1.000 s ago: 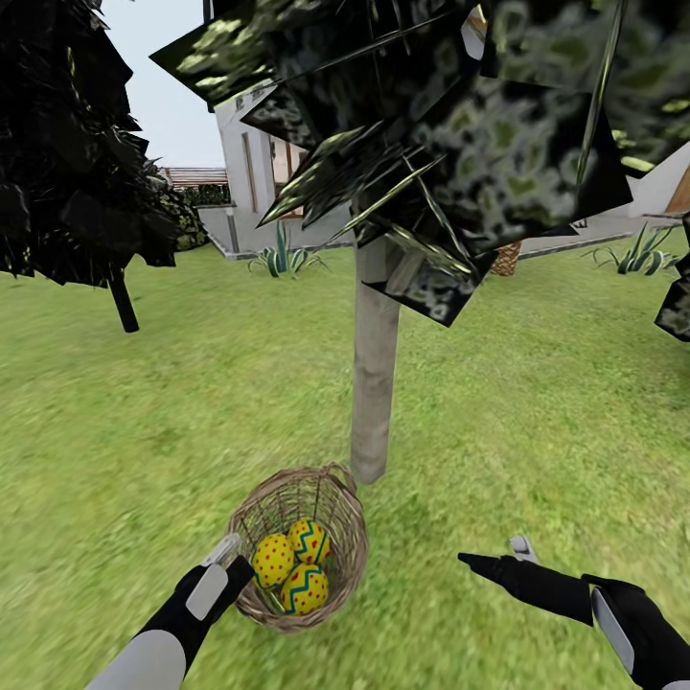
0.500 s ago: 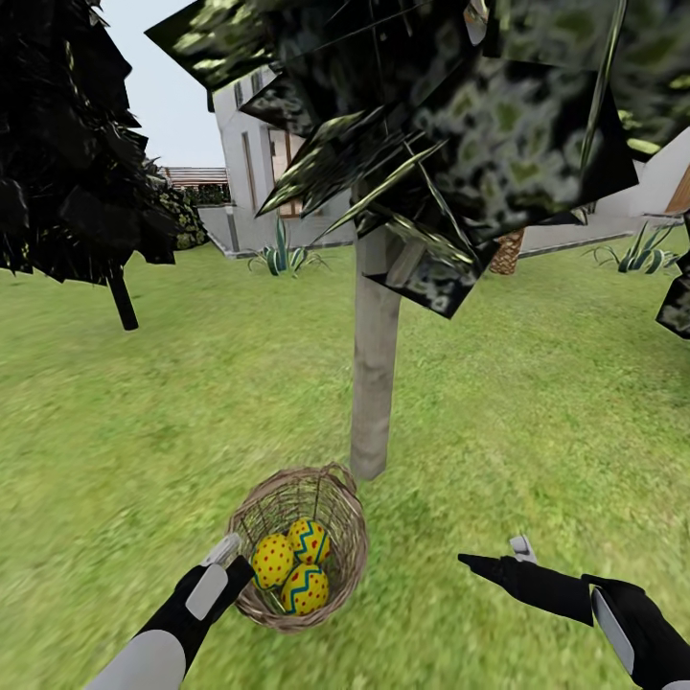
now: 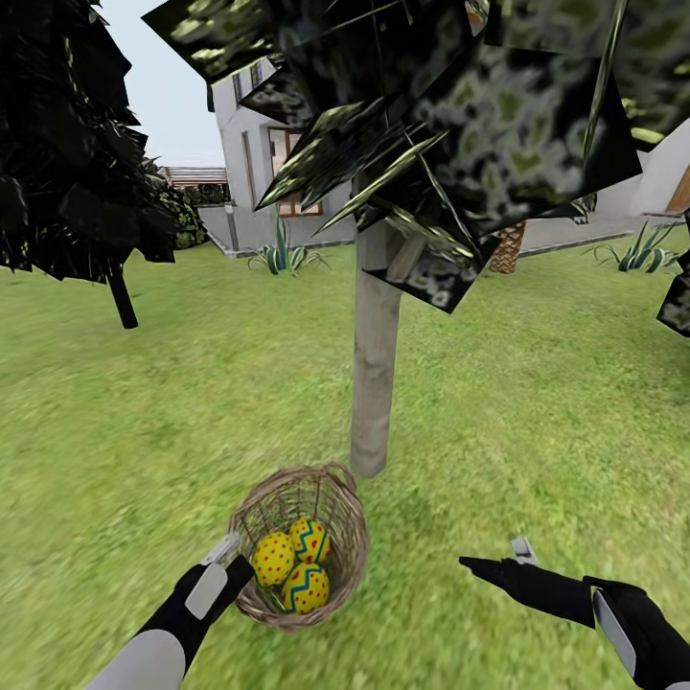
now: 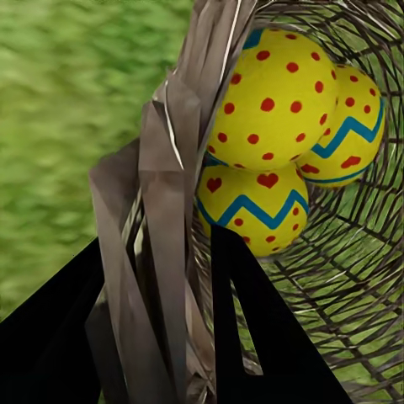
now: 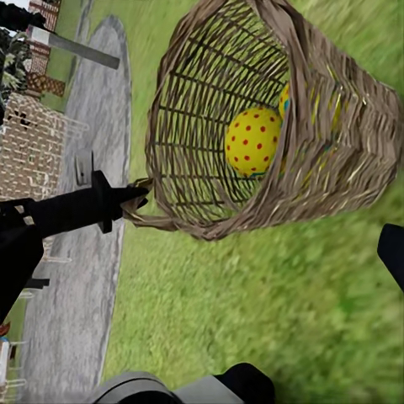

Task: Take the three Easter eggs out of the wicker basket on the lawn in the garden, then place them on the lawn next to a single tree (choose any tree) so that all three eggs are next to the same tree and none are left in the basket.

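Held above lawn: basket (image 3: 335,546), 3 eggs (image 3: 292,565) inside

L gripper (image 3: 230,563) clamped on sth (arm low); R gripper (image 3: 498,556) spread, free.

The wicker basket (image 3: 305,546) is held above the lawn (image 3: 537,402), just in front of the pale trunk of the tree (image 3: 374,374). Inside it lie the three Easter eggs (image 3: 295,565), close together. The left gripper (image 3: 228,558) is at the basket's rim. The right gripper (image 3: 498,559) hovers over the grass, well apart from the basket.
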Controlling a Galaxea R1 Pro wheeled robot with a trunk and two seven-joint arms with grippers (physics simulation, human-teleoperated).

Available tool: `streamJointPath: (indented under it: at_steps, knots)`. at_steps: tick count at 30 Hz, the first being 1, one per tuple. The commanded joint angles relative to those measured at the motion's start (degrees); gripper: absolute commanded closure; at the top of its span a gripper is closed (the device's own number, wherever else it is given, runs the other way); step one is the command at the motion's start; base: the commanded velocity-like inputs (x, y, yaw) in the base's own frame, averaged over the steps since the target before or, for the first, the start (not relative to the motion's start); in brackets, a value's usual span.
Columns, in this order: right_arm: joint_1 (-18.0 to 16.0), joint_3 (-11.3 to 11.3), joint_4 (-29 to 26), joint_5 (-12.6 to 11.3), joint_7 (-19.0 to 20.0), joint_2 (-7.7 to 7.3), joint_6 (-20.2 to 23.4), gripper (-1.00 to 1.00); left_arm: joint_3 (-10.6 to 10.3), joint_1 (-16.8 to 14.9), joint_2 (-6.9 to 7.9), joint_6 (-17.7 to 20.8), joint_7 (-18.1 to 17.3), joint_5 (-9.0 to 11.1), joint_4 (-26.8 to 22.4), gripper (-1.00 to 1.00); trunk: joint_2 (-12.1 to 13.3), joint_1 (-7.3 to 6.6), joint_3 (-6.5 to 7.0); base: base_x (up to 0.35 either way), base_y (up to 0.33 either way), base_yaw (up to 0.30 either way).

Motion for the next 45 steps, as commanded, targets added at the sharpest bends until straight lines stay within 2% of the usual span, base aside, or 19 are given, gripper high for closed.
streamJointPath:
  at_steps: [1,22,40,45]
  knots:
    - [-0.03,-0.03,0.01,-0.22,0.08,-0.01,0.47,-1.00,0.15,-0.02,-0.04,0.17,0.32,0.63,-0.23,1.00,-0.03,-0.01,-0.05,0.005,0.000,0.000]
    - [-0.03,-0.05,0.02,-0.44,-0.08,-0.04,0.54,-1.00,0.15,-0.02,-0.01,0.16,0.32,0.63,-0.23,1.00,-0.03,-0.01,-0.05,0.077,0.000,0.000]
    - [-0.03,-0.05,0.01,-0.25,0.15,-0.02,0.63,-1.00,0.23,-0.02,0.04,0.17,0.32,0.63,-0.23,1.00,-7.25,3.94,-3.28,0.000,0.000,0.000]
    - [-0.03,-0.02,0.01,-0.14,0.15,0.08,0.63,-1.00,0.32,-0.02,0.04,0.17,0.32,0.63,-0.23,1.00,-7.25,3.94,-3.28,0.000,0.000,0.000]
